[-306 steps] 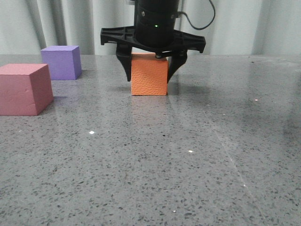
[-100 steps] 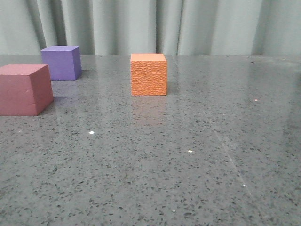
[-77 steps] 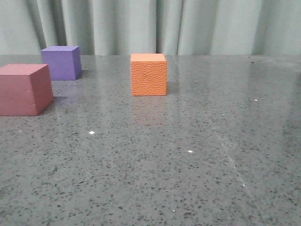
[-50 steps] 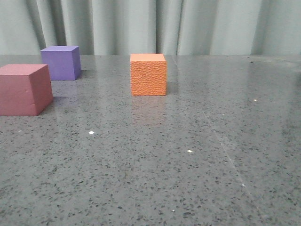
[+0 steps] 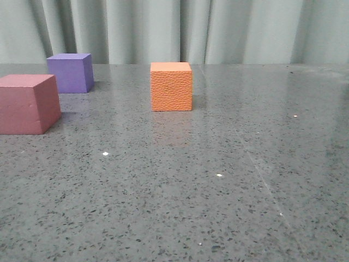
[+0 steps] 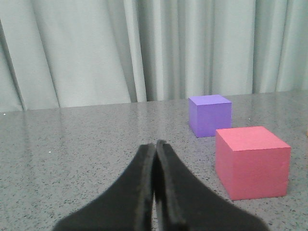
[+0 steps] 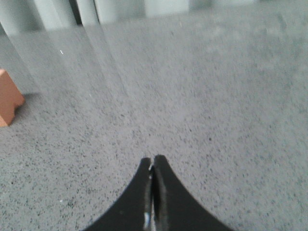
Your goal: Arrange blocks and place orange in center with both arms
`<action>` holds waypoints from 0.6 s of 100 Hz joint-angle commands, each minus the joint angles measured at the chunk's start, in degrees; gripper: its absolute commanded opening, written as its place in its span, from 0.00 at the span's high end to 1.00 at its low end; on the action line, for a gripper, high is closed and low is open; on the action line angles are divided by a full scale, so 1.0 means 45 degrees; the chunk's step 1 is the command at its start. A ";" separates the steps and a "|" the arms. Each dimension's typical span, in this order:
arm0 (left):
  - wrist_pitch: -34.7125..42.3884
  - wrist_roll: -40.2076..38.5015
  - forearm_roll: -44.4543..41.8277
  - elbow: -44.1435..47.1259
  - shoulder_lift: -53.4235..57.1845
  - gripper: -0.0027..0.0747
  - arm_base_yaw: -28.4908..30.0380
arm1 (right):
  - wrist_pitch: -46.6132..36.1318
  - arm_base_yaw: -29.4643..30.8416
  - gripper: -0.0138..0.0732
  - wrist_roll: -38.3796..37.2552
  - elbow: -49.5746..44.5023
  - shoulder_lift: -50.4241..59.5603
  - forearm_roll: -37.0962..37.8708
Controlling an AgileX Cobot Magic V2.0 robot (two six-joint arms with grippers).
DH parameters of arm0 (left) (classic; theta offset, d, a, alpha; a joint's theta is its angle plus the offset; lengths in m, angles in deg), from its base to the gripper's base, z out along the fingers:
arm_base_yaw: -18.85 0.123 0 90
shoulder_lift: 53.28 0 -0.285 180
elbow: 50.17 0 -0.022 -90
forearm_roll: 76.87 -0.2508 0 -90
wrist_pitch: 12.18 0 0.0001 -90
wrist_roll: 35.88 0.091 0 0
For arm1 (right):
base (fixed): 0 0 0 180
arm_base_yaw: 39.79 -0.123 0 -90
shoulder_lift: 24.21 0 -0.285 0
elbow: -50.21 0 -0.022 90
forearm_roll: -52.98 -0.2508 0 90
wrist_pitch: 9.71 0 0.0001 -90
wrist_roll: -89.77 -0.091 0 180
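Note:
The orange cube (image 5: 171, 86) with a pebbled surface stands alone on the grey stone table (image 5: 180, 180), mid-far. The purple cube (image 5: 70, 72) stands at the far left and the pinkish-red cube (image 5: 28, 103) nearer, at the left edge of the front view. Neither gripper shows in the front view. My left gripper (image 6: 155, 143) is shut and empty, low over the table, with the purple cube (image 6: 210, 114) and the pinkish-red cube (image 6: 252, 161) beyond it to one side. My right gripper (image 7: 152, 158) is shut and empty over bare table; a corner of the orange cube (image 7: 8, 103) shows at that view's edge.
A pale pleated curtain (image 5: 180, 30) hangs behind the table's far edge. The table surface is speckled and glossy, with faint reflections of the cubes.
Earlier a gripper stood open around the orange cube; it has since left the front view. In the last second the cubes have stayed put.

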 commanded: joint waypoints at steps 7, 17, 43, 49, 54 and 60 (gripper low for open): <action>0.0940 -0.0052 0.0108 0.0702 0.0413 0.99 0.0013 | -0.3142 0.1127 0.92 0.2962 -0.0993 0.1348 -0.2181; 0.0940 -0.0052 0.0108 0.0702 0.0413 0.99 0.0013 | -0.3496 0.1660 0.92 0.3251 -0.1686 0.2137 -0.2325; 0.0940 -0.0052 0.0108 0.0702 0.0413 0.99 0.0013 | -0.3794 0.2004 0.92 0.3251 -0.2943 0.3398 -0.2325; 0.0940 -0.0052 0.0108 0.0702 0.0413 0.99 0.0013 | -0.4028 0.2004 0.92 0.3251 -0.3269 0.3549 -0.2325; 0.0940 -0.0052 0.0108 0.0702 0.0413 0.99 0.0013 | -0.4231 0.2004 0.92 0.3251 -0.3606 0.3580 -0.2325; 0.0940 -0.0052 0.0108 0.0702 0.0413 0.99 0.0013 | -0.4097 0.2004 0.92 0.3251 -0.3594 0.3580 -0.2325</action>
